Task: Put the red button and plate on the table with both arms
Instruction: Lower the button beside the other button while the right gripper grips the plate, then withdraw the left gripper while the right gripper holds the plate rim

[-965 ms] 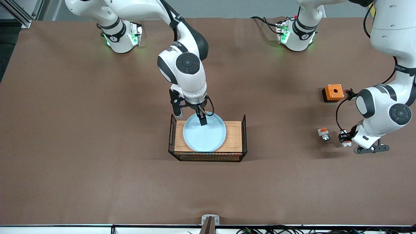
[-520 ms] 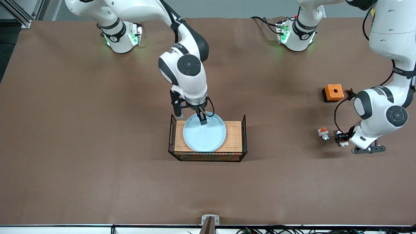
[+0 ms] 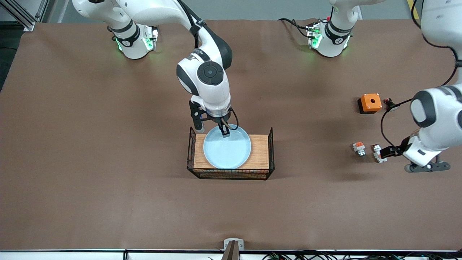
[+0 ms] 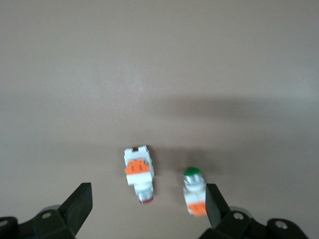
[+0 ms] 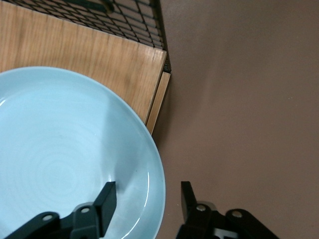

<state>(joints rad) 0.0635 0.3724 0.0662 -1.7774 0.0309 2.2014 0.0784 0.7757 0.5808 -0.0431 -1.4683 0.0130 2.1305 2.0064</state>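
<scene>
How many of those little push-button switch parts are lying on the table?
2. The red button lies beside the left tool; its twin lies beside it, toward the crate. Both are nearer the front camera than the orange box.

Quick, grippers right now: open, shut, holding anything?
Left gripper: open, empty, over the table by two button parts.
Right gripper: open, fingers astride the plate rim, not closed on it.

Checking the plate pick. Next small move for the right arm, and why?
Probably shut the right pincer on the plate rim: its open fingers straddle the rim, and the plate lies on the crate. The left pincer hangs open over the table by two buttons.
</scene>
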